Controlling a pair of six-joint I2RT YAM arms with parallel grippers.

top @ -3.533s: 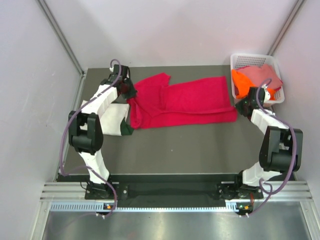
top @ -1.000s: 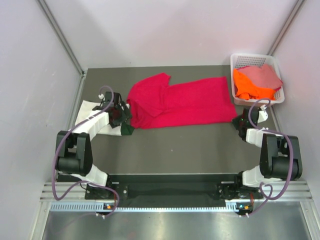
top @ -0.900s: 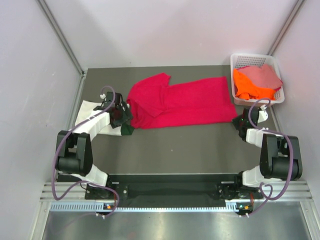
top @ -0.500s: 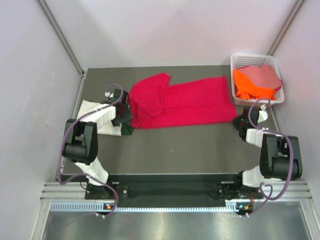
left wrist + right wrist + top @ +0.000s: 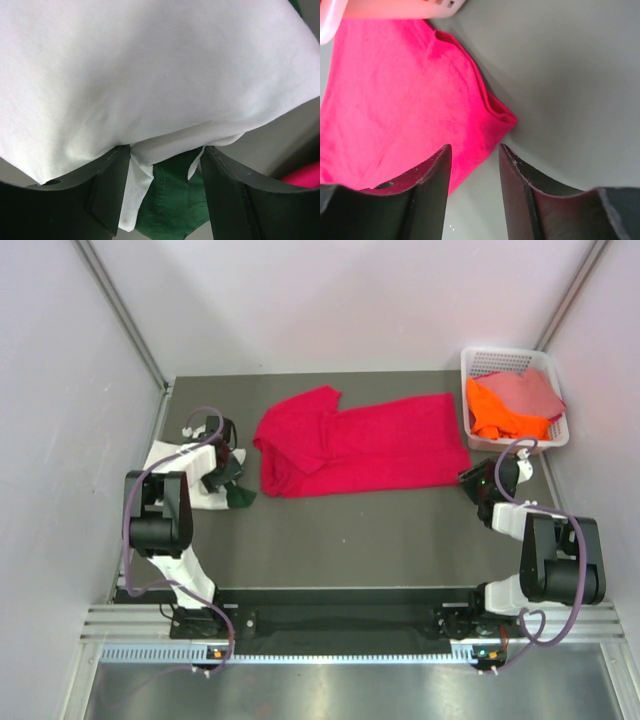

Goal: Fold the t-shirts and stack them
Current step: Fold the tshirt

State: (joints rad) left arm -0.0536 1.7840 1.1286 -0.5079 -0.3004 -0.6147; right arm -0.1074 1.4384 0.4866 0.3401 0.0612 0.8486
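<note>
Here the left gripper [image 5: 166, 152], jaws apart, straddles the cream-white t-shirt [image 5: 150, 75].

We see a crimson-red t-shirt [image 5: 370, 445] spread flat across the middle of the table, its left end doubled over in layers. At the left lies a folded cream-white t-shirt [image 5: 150, 75] with green sleeves [image 5: 170, 200]. At the far right, an orange t-shirt [image 5: 495, 410] and a dusty pink t-shirt [image 5: 525, 390] sit crumpled in a basket [image 5: 497, 355].
</note>
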